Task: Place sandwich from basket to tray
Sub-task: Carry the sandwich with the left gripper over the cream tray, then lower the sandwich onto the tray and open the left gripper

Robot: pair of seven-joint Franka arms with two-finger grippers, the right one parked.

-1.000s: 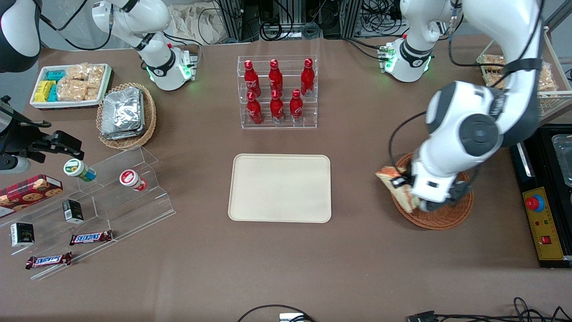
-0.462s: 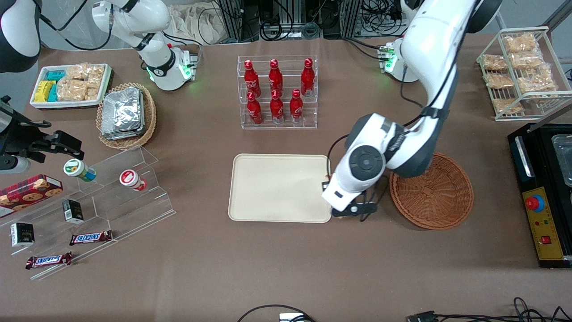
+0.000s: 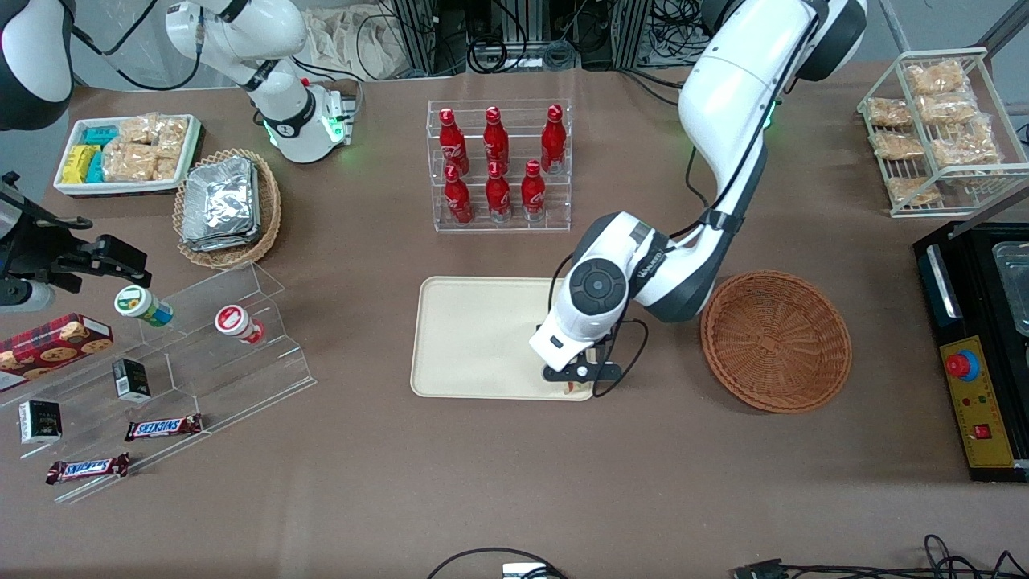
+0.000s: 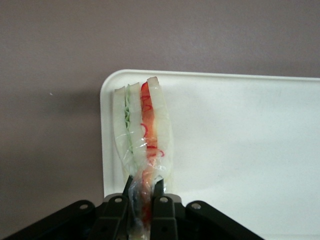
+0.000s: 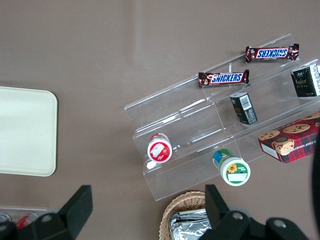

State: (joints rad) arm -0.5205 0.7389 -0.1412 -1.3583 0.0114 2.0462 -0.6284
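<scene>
So in about a second I'd swung my gripper (image 3: 580, 376) off the round reddish-brown woven wicker basket (image 3: 776, 342) and out over the flat cream-beige rectangular plastic tray (image 3: 482, 338), stopping above the tray corner nearest the front camera on the basket's side. Half a second back I was only at the tray's edge, so the carry was basically finished. My fingers (image 4: 161, 200) were clamped tight on the small triangular wedge sandwich of pale white bread with red-orange and green filling (image 4: 142, 130), pinching its wrapped end, and the wedge hung inside the tray's rim near the corner in the wrist view. The basket sat empty now, well clear of me. I couldn't tell if the sandwich was touching the tray yet. I reckoned what remained was lowering it and letting go, maybe a bit farther in from that corner so it didn't land on the rim.
</scene>
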